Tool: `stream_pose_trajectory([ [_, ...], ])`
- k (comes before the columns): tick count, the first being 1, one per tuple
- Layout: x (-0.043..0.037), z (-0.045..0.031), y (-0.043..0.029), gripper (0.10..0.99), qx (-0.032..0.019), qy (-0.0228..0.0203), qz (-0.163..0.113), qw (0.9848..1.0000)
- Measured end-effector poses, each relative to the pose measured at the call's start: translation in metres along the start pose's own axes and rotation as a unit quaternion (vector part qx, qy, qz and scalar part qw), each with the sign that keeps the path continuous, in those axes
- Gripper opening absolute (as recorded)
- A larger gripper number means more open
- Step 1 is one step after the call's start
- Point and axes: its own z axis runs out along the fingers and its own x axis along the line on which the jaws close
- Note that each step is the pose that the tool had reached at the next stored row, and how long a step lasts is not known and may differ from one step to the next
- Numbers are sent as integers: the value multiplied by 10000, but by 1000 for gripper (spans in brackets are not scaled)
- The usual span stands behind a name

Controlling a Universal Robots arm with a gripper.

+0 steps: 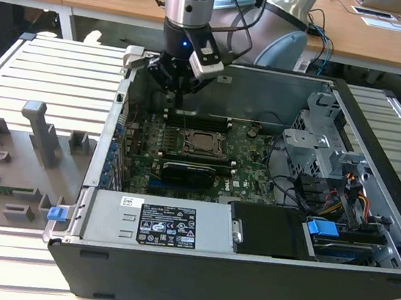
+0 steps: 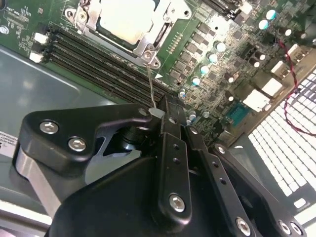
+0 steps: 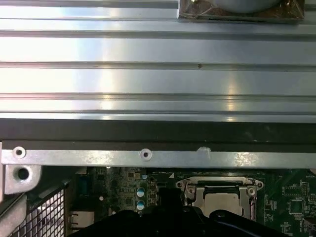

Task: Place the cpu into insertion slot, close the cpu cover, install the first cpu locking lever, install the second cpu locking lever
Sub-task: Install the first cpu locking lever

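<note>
On the exterior view's left we see a grey fixture tray (image 1: pixel 14 162) w/ upright blocks, lying on the ribbed metal table (image 1: pixel 55 72). Just right of it sits the open computer case (image 1: pixel 243 274), power supply (image 1: pixel 158 222) along its near edge.

Inside, approx. mid-case, the green motherboard (image 1: pixel 248 152) carries the insertion slot (image 1: pixel 203 141). The cpu (image 1: pixel 203 142) already lies in it, dull silver top facing up, and the cpu cover (image 1: pixel 189 143) frames it flat – looks closed. In the second wrist view we see the same cpu (image 2: pixel 129 17) bright, the cover (image 2: pixel 165 23) round it, and long black memory slots (image 2: pixel 94 64) just beside the socket. A black expansion card (image 1: pixel 190 171) lies near-side of the socket.

The gripper (image 1: pixel 178 92) hangs over the far side of the board, just beyond the socket. In the second wrist view its fingertips (image 2: pixel 163 114) are pinched together on a thin wire locking lever (image 2: pixel 151 86), which runs from the socket's corner bracket to the fingers. So gripper = clamped on the lever.

Farther right: metal drive cage (image 1: pixel 320 136), cable bundle (image 1: pixel 342 198), blue clip (image 1: pixel 322 228). First wrist view shows case rim (image 3: pixel 148 157) w/ the cpu (image 3: pixel 222 200) beneath.
</note>
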Motion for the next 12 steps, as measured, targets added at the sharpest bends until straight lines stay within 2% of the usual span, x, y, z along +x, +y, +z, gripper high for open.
stream_pose_trajectory([
  [2, -76, 5, -1, 106, 0, 1, -1, 10000],
  [4, -121, 6, -1, 106, 0, 1, 0, 10000],
  [5, -188, 8, -1, 106, 0, 2, -1, 10000],
  [11, -391, 11, -2, 106, 1, 13, -1, 10000],
  [12, -397, 11, -2, 106, 1, 13, 0, 10000],
])
